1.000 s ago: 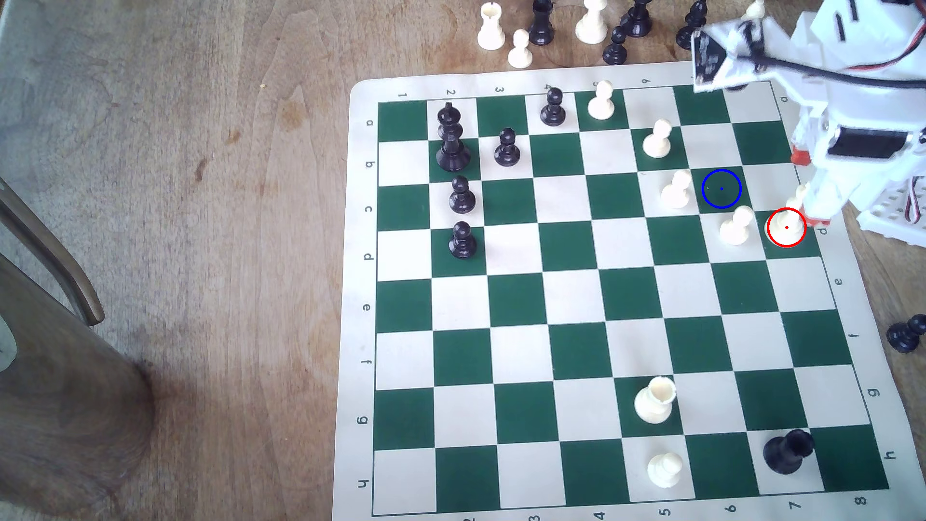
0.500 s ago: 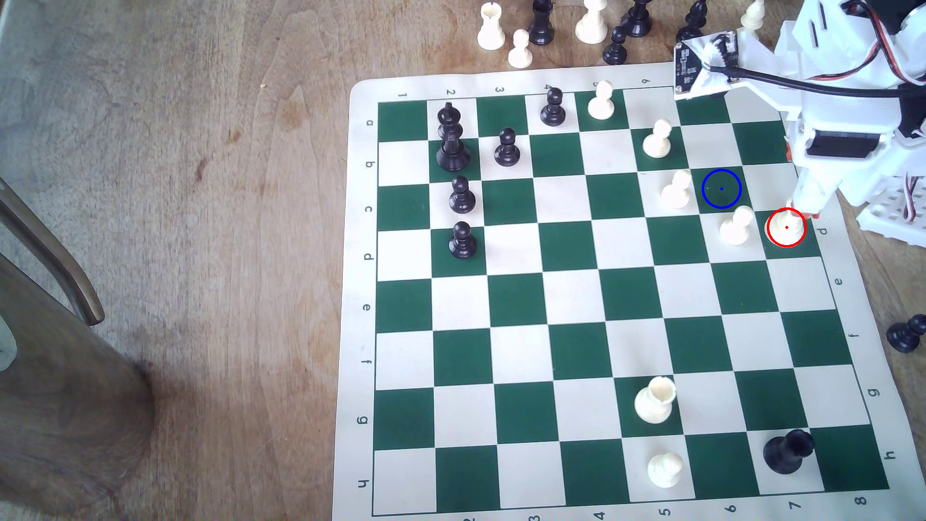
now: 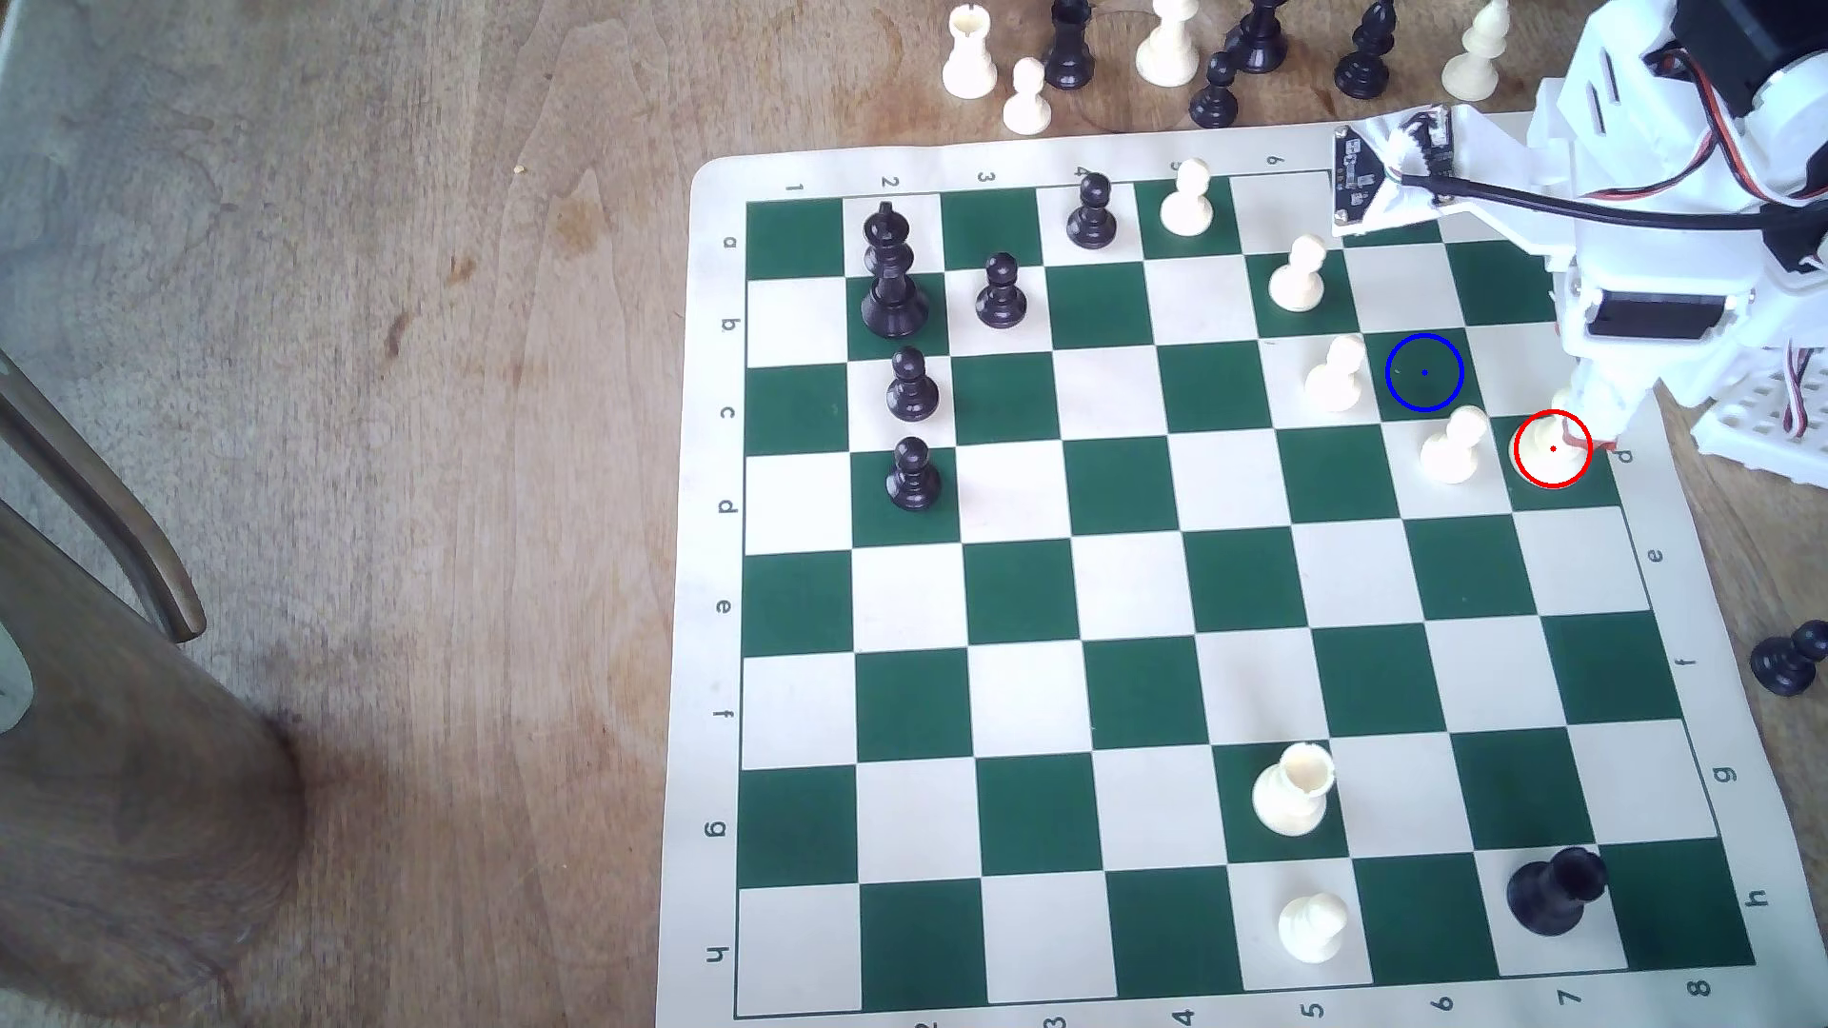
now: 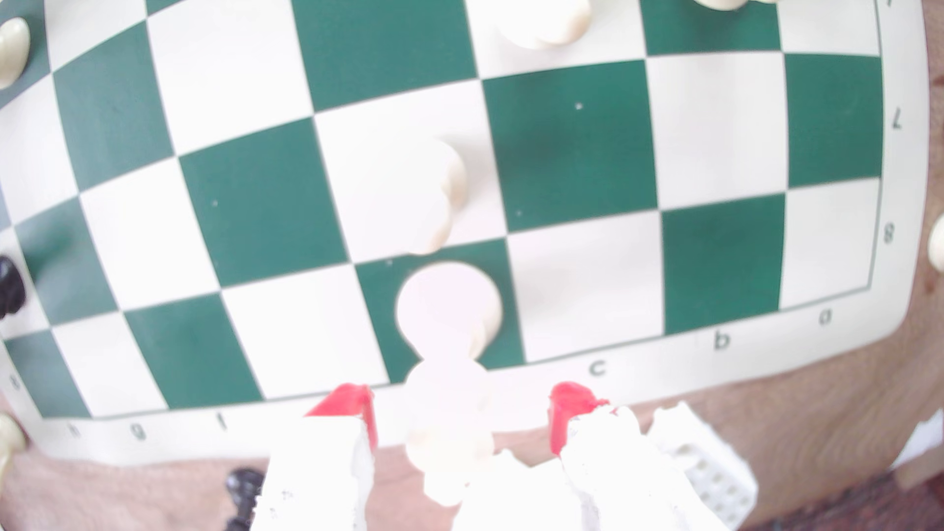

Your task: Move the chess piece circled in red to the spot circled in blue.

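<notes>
The chess piece [image 3: 1543,455], tall and cream-white, stands on the red-ringed green square near the board's edge at the exterior view's right. Its upper body is hidden behind the arm there. In the wrist view the chess piece [image 4: 449,306] rises toward the camera. Its knobbly top sits between my red fingertips [image 4: 352,408], with a gap on each side. My gripper [image 3: 1583,425] [image 4: 459,408] is open around it. The spot [image 3: 1424,373], a green square with a blue ring, lies diagonally up-left of the piece in the exterior view and is bare.
A white pawn [image 3: 1452,447] stands on the square beside the piece, just below the spot. Another pawn [image 3: 1333,374] borders the spot's left. Captured pieces [image 3: 1167,49] line the table behind the board. A white lattice part [image 3: 1761,425] sits off the board's right edge.
The arm has tipped lower and its wrist camera has swung down and left in the exterior view, bringing the fingers down around the piece. The piece has not moved.
</notes>
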